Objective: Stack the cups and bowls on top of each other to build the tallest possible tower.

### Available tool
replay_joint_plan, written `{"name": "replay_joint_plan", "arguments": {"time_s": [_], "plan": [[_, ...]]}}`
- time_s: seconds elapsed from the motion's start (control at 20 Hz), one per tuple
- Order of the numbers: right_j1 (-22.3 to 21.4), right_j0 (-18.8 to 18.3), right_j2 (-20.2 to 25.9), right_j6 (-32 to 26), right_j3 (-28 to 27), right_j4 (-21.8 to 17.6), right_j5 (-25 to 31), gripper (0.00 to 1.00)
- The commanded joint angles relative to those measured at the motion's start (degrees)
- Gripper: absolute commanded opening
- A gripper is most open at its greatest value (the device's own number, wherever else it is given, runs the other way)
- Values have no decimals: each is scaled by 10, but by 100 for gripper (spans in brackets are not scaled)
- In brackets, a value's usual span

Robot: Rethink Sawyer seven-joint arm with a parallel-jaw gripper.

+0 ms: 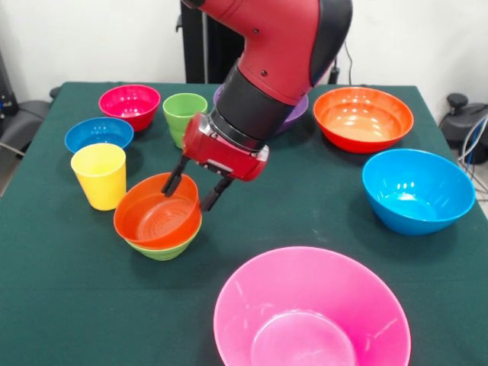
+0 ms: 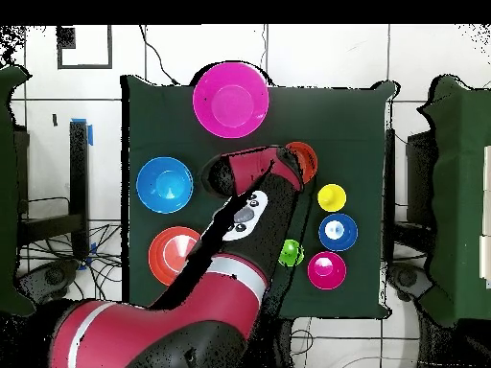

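Note:
My gripper (image 1: 189, 198) hangs over the far right rim of a small orange-red bowl (image 1: 156, 213). One finger is inside the bowl and one outside, with the jaws apart. That bowl sits slightly tilted inside a small light-green bowl (image 1: 164, 248), and the two make a low pile. In the overhead view the pile (image 2: 303, 155) shows beside the gripper (image 2: 288, 165). The yellow cup (image 1: 99, 174) stands just left of the pile. The light-green cup (image 1: 184, 115) stands behind it. The large light-blue bowl (image 1: 417, 189) stands alone at the right.
A large pink bowl (image 1: 311, 313) is at the front. A large orange bowl (image 1: 363, 117) is at the back right. A purple bowl (image 1: 299, 114) is mostly hidden behind the arm. A small magenta-red bowl (image 1: 130, 104) and a dark-blue bowl (image 1: 98, 133) are at the back left.

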Motion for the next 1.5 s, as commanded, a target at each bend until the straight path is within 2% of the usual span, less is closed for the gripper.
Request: {"name": "replay_joint_plan", "arguments": {"time_s": [0.05,1.5], "plan": [[-9,-11,75,-4,16,-32,-27,100],[-4,-18,107,34,22,-2,-40,100]]}}
